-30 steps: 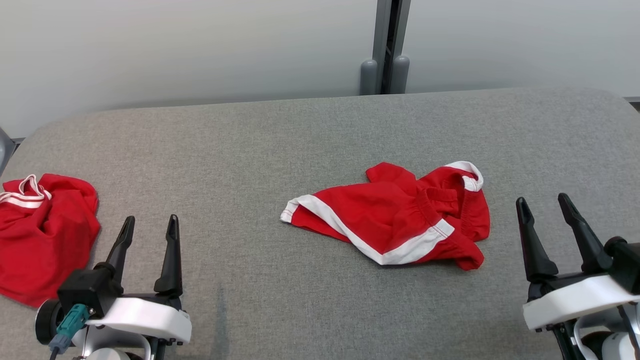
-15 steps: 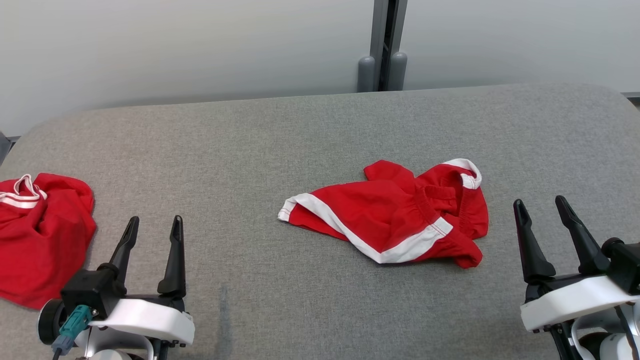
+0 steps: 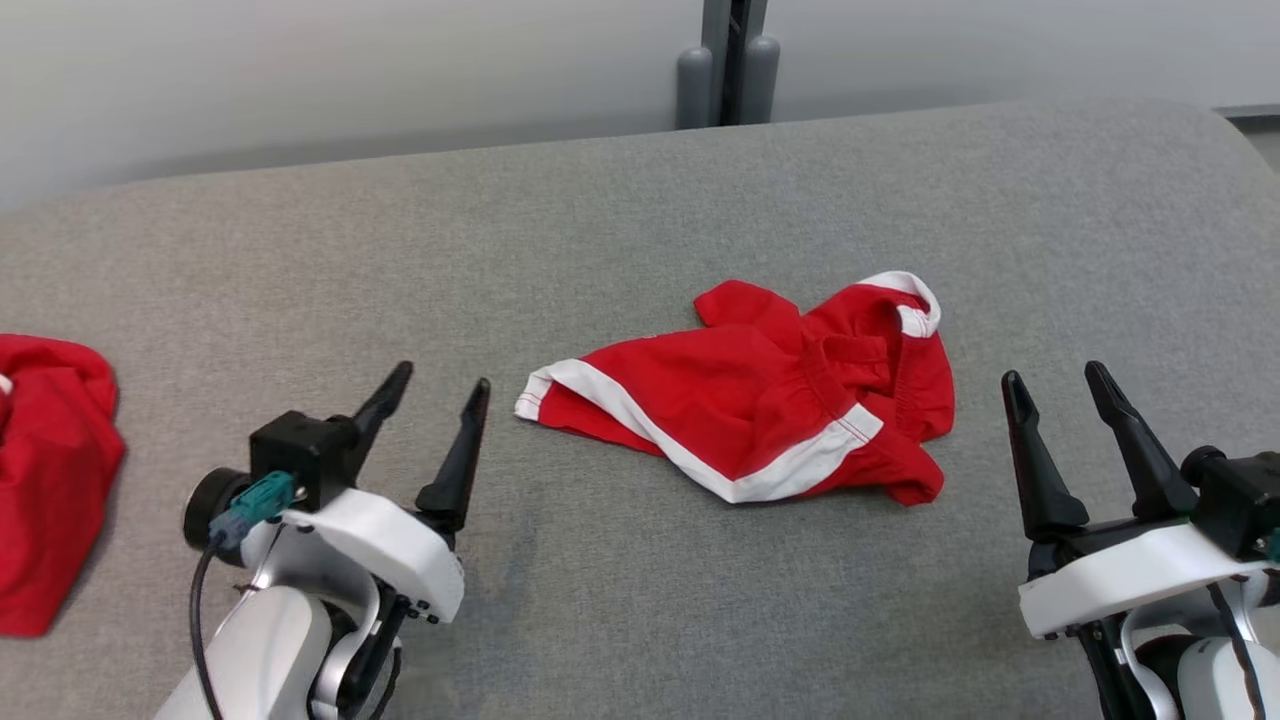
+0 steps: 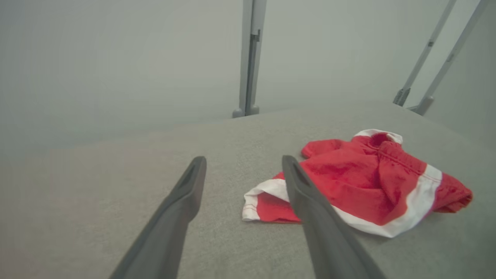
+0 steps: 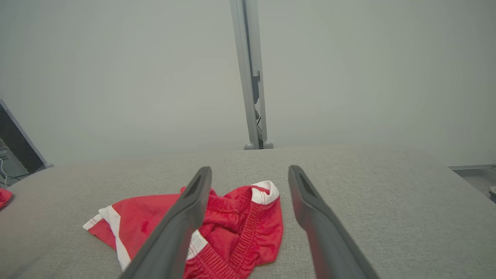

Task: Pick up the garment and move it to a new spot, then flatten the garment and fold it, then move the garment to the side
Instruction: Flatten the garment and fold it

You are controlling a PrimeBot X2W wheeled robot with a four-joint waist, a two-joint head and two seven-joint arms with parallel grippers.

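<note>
Fingers (image 3: 458, 450) on the left gripper (image 3: 444, 377) and right gripper (image 3: 1053, 373) are standing spread and empty above the grey padded table (image 3: 640, 200). The crumpled red garment (image 3: 740, 410) is lying mid-table between them, its long axis running left-right and its white-trimmed hem pointing left. Another red cloth (image 3: 50, 480) is sitting far left. The left gripper is angling toward the hem.

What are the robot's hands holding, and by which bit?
Nothing. The left gripper and the right gripper are both open and empty, and the red shorts lie loose on the grey table between them.
</note>
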